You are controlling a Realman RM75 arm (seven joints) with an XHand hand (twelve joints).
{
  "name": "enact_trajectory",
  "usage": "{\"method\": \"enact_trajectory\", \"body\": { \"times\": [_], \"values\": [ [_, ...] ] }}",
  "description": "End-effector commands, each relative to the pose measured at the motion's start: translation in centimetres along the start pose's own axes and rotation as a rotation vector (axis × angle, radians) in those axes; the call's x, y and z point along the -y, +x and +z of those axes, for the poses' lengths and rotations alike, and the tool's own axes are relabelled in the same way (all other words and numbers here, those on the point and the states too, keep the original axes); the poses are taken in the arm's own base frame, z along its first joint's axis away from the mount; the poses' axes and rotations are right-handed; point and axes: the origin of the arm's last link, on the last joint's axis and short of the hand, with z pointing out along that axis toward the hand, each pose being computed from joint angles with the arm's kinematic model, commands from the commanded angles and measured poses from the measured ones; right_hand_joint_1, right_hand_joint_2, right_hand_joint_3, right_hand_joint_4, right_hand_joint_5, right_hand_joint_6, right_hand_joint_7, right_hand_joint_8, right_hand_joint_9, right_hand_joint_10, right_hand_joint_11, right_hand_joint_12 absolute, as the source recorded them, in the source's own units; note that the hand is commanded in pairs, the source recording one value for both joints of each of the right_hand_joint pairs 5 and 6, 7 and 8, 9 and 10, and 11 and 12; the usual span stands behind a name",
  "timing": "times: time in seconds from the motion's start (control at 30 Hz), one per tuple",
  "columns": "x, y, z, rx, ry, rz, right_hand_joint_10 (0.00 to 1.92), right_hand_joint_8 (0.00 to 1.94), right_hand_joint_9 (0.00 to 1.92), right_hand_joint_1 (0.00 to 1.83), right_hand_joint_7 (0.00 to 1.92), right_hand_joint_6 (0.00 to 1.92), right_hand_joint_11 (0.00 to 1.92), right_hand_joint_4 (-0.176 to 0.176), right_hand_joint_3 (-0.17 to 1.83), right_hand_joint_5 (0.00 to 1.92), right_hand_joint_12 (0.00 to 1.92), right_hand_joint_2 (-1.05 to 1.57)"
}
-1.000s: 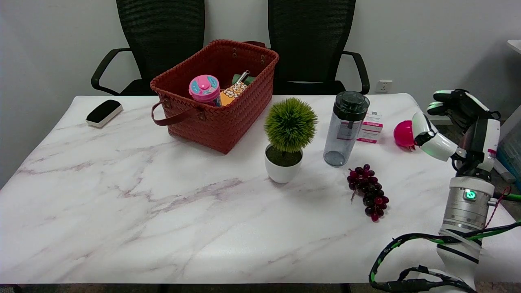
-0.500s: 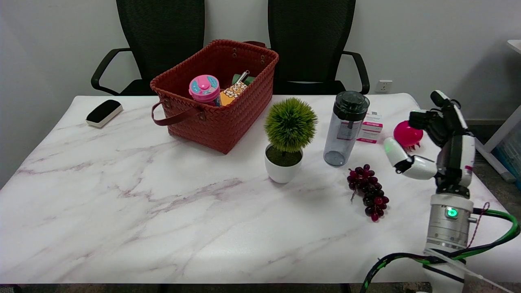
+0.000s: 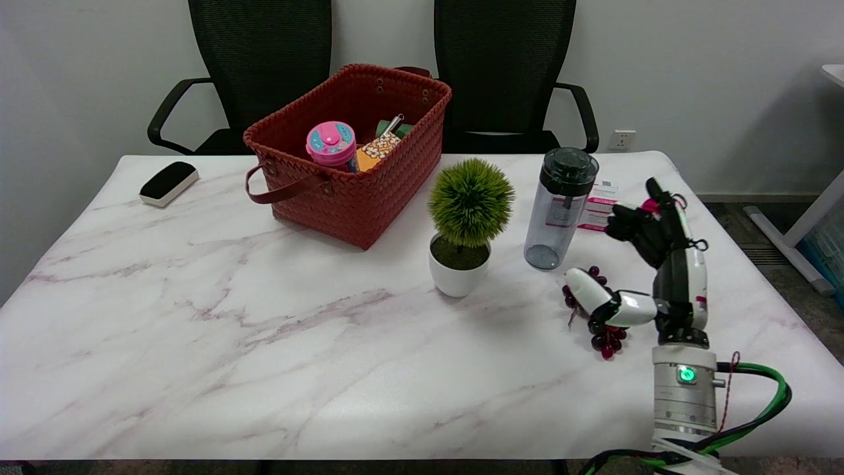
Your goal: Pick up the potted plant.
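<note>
Right hand (image 3: 649, 264) is raised above the table (image 3: 264, 369) at its right side, fingers spread apart and holding nothing; the white thumb points left over a bunch of dark red grapes (image 3: 603, 330), partly covering it. Whether the thumb touches the grapes cannot be told from this angle. The wrist below the hand shows a lit green indicator.

Potted plant (image 3: 467, 224) stands upright near the middle of the table, well left of the hand and untouched: a round green tuft in a white pot. Just right of it stands a clear bottle (image 3: 559, 208) with a black lid, between the plant and the hand. Beyond the bottle lies a small pink-and-white box (image 3: 601, 206), partly hidden behind it. A trace of pink shows behind the dark fingers, too covered to identify.

Farther back, left of the plant, sits a woven red-brown basket (image 3: 389, 178) holding a pink-lidded cup (image 3: 331, 143) and other items. A black-and-white eraser (image 3: 169, 183) lies near the far left edge. Two black chairs (image 3: 504, 72) stand behind the table.
</note>
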Motion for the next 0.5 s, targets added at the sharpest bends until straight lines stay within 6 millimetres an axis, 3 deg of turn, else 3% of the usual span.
{"method": "enact_trajectory", "body": {
  "times": [0.03,0.5],
  "values": [
    [-1.3,-4.3,-2.9,0.189,-0.125,0.1,0.61,0.56,0.61,1.07,0.56,0.2,0.64,0.0,0.81,0.2,0.64,-0.03],
    [-3.4,-6.7,-1.1,0.297,-0.197,0.188,0.59,0.54,0.59,1.06,0.54,0.18,0.62,0.0,0.8,0.18,0.62,-0.04]
  ]
}}
